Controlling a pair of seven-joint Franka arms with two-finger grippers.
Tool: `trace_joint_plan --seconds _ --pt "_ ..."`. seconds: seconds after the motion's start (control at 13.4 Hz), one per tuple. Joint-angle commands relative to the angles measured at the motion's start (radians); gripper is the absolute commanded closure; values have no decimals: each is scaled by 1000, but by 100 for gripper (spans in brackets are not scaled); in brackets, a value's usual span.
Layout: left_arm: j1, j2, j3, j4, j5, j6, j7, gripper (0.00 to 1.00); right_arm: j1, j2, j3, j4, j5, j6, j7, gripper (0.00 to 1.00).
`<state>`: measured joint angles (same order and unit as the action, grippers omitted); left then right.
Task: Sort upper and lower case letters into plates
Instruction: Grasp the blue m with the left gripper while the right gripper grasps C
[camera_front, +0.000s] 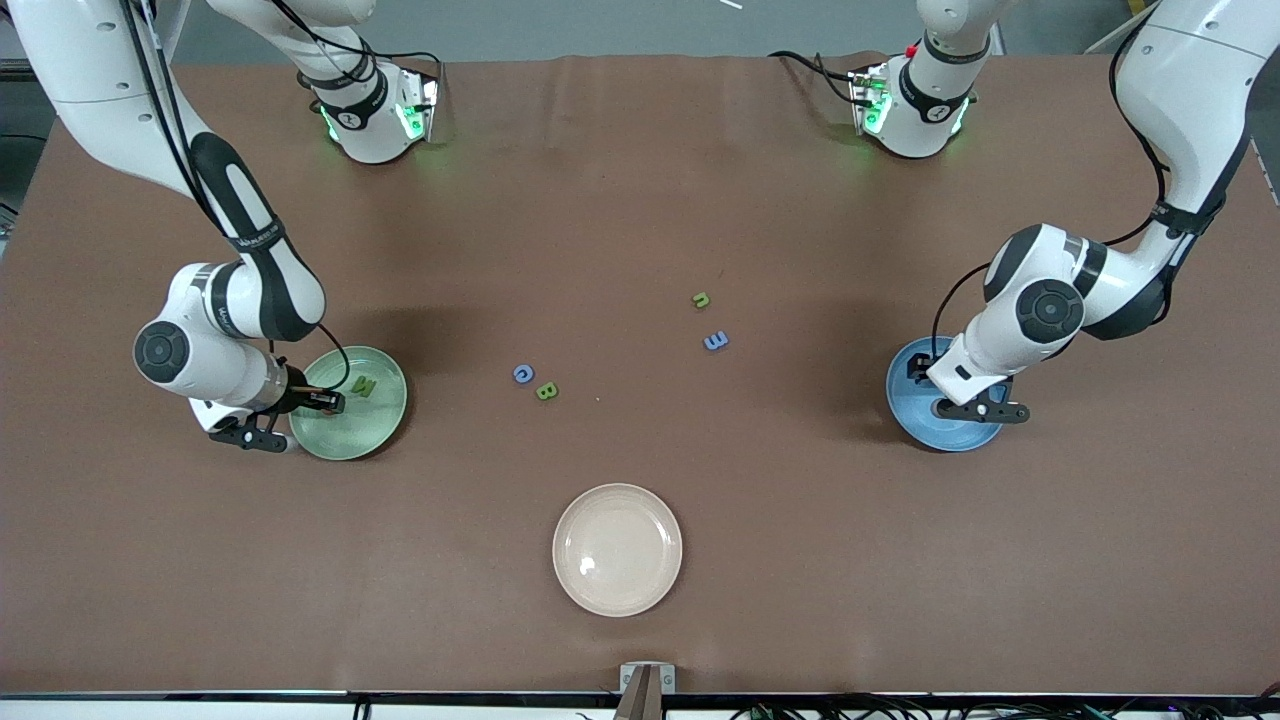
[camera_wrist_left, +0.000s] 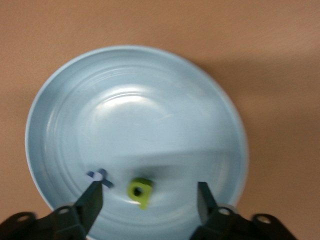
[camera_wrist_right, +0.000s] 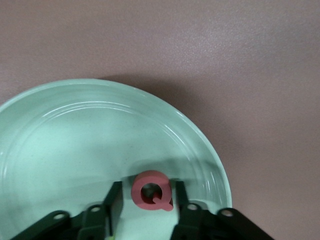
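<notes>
red Q: chunky red toy capital (camera_wrist_right: 152, 192), right between the right gripper's fingers, over the pale mint green round plate (camera_wrist_right: 75, 140)
right gripper (camera_wrist_right: 148, 187): jaws a bit apart, sliver of gap beside the Q
green plate, also: a green letter (camera_front: 363, 384) lies in it; right arm's end of the table
blue round plate (camera_wrist_left: 135, 110): left arm's end; holds a small green letter (camera_wrist_left: 140, 192) and a tiny blue letter (camera_wrist_left: 98, 176)
left gripper (camera_wrist_left: 150, 189): spread wide over the blue plate, gripping nothing
mid-table: green n (camera_front: 701, 299), blue letter (camera_front: 716, 341), blue c (camera_front: 523, 373), green B (camera_front: 546, 391)
cream plate (camera_front: 617, 549): nearest the front camera

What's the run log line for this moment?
left gripper: open over blue plate | right gripper: around red Q, green plate
</notes>
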<state>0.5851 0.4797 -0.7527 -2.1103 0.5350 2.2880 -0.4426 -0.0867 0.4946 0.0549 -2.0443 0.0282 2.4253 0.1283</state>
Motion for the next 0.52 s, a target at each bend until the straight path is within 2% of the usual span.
trace_joint_plan --seconds 0.0,0.15,0.45 --pt "-4 -29 -114 42 -50 -105 -153 1 19 -39 13 90 27 -168 46 0" --pt "-46 -15 -172 61 -52 -113 -325 0 70 -47 13 136 53 -244 137 0" --pt "-235 66 -172 139 -58 -107 -685 1 211 -41 11 138 113 -198 379 0"
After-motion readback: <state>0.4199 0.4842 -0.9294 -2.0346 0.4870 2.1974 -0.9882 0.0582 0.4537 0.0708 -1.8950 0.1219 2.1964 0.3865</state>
